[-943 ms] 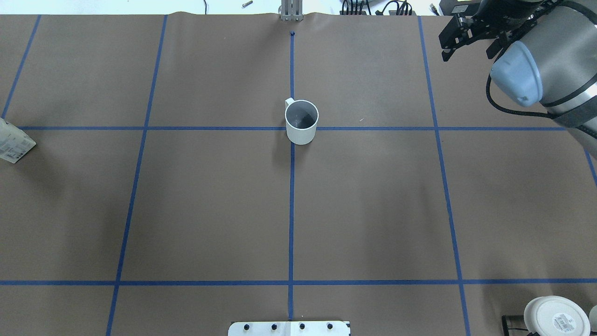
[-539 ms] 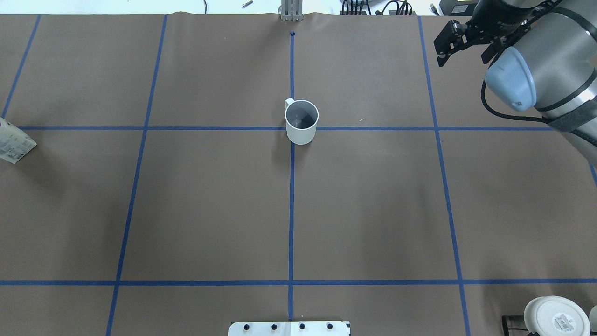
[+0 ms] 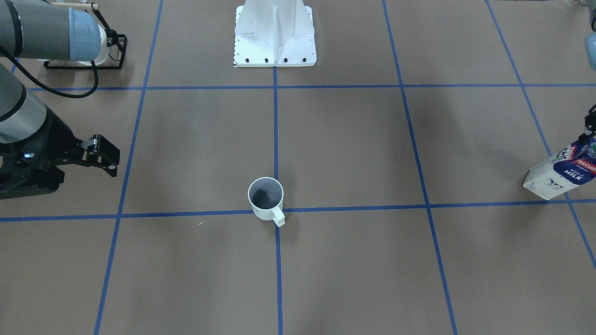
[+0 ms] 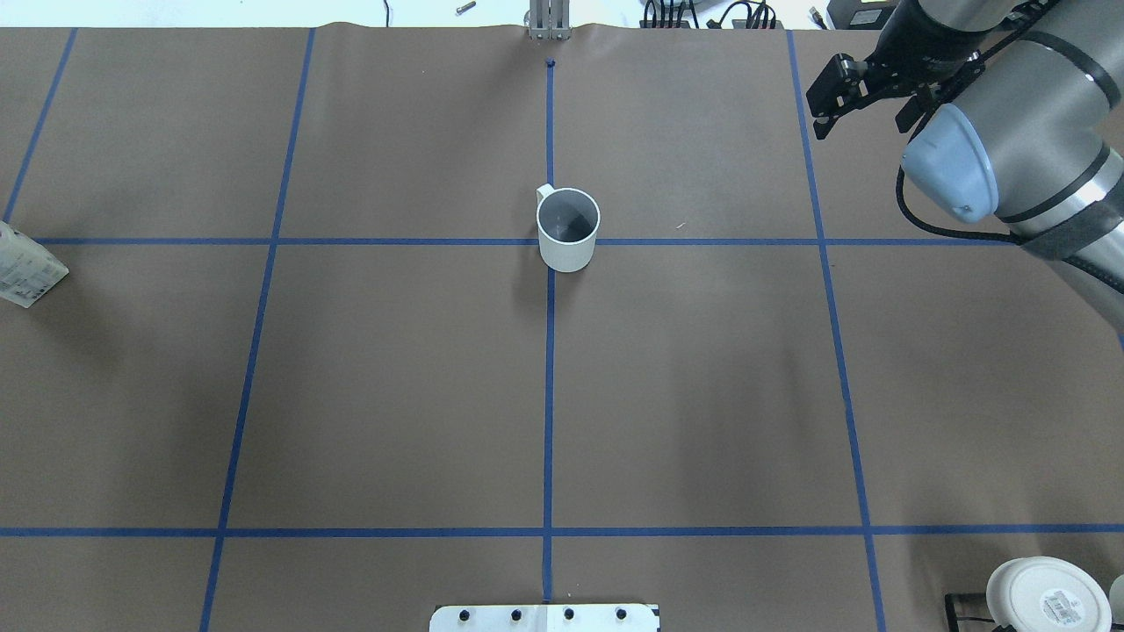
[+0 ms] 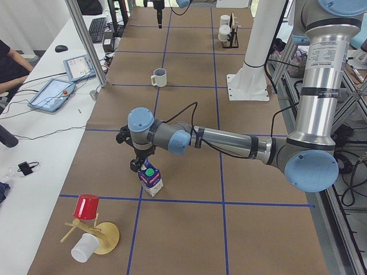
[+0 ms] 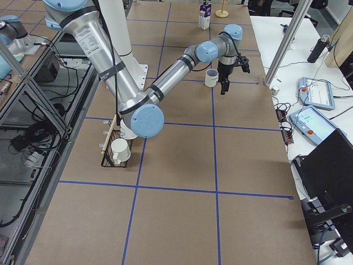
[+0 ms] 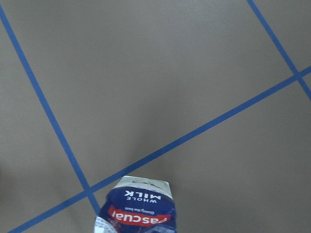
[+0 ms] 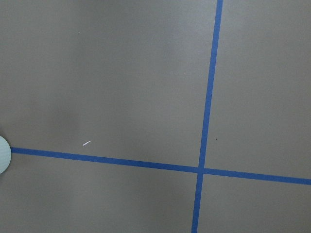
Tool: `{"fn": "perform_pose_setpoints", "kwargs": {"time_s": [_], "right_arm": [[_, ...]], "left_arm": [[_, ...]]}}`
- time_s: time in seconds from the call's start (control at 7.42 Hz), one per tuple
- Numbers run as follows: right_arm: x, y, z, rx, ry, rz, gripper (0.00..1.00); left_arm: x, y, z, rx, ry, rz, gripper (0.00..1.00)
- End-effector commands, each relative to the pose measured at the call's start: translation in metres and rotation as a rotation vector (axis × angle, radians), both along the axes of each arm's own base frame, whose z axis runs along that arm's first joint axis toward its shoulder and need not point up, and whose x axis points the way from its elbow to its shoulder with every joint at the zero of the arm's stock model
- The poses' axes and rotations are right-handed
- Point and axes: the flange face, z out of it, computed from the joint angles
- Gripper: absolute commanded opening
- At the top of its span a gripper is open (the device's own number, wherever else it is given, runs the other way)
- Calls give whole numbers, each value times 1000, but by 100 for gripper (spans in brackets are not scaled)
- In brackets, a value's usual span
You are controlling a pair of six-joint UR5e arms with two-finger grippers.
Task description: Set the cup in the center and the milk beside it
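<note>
Cup (image 4: 568, 227) upright on center crossing (image 4: 550, 242); milk (image 3: 561, 171) tilted, far off.
Right pincer (image 4: 856, 88) apart, empty; left pincer (image 5: 139, 162) state cannot be told.

What you can't see fully

Your overhead view crops the milk (image 4: 26, 268) at its left edge; the left gripper (image 5: 139, 165) shows only from the side, so its jaws stay unreadable.

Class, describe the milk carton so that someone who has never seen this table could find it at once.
Start at the brown paper table with blue tape grid lines and go to the end on the robot's left. There, tilted under the left gripper, is the small gable-top milk carton, white below and navy above, with a red Pascual band and a green cap.
</note>
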Motion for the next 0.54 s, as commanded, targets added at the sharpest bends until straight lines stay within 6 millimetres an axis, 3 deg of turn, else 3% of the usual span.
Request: {"fn": "perform_pose_setpoints", "kwargs": {"time_s": [0.0,0.4], "right_arm": [[-1,0,1,-2,1,-1,100],[-2,0,1,1,-1,-3,100]], "left_arm": [[0,-1,7,-12,-3,1,98],[-1,-10,22,-22,-46,-10,98]]}}
